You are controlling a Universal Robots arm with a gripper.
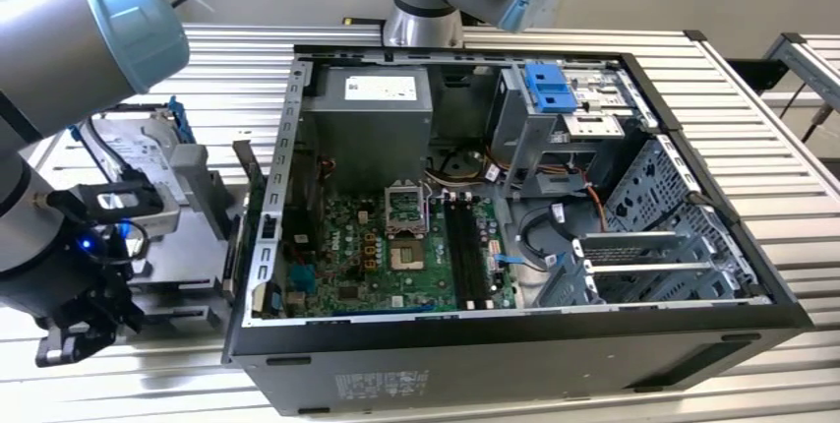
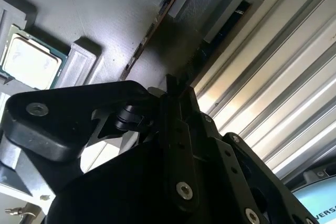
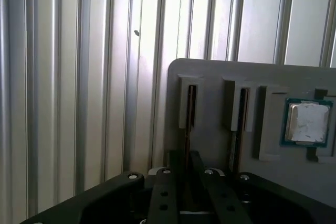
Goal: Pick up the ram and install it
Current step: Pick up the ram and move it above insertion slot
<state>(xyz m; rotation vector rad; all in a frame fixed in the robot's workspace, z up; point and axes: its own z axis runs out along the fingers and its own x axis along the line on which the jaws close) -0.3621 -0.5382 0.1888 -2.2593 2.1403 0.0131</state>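
Gripper (image 3: 185, 157) sits pinched narrow on ram (image 3: 191, 106) in tray (image 3: 210, 72) slot; we should pull straight along slot, no twisting.

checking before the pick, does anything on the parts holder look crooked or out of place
Nothing stands out. The ram sticks stand straight in their slots in the gray holder, and the processor lies flat in its recess.

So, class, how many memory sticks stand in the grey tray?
2. One memory stick stands in the slot nearest the tray's rounded corner; the other in the next slot, towards the chip. Others may be hidden.
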